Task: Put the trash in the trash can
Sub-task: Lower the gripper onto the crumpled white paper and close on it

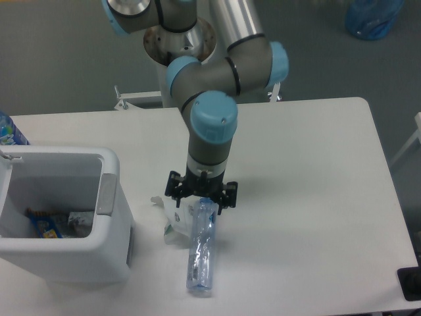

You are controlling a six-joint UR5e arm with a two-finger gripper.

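Your arm reached straight down from its bent elbow, with the hand (pixel 200 199) spread wide over the capped end of the crushed bottle (pixel 201 247), gripping nothing. The bottle lay on the counter (pixel 309 197) beside the crumpled wrapper (pixel 173 217), right of the trash can (pixel 62 214).

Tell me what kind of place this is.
Probably a robotics lab or test cell: an arm on a pedestal behind a plain white table, its gripper over a crushed bottle beside a bin, grey floor around.
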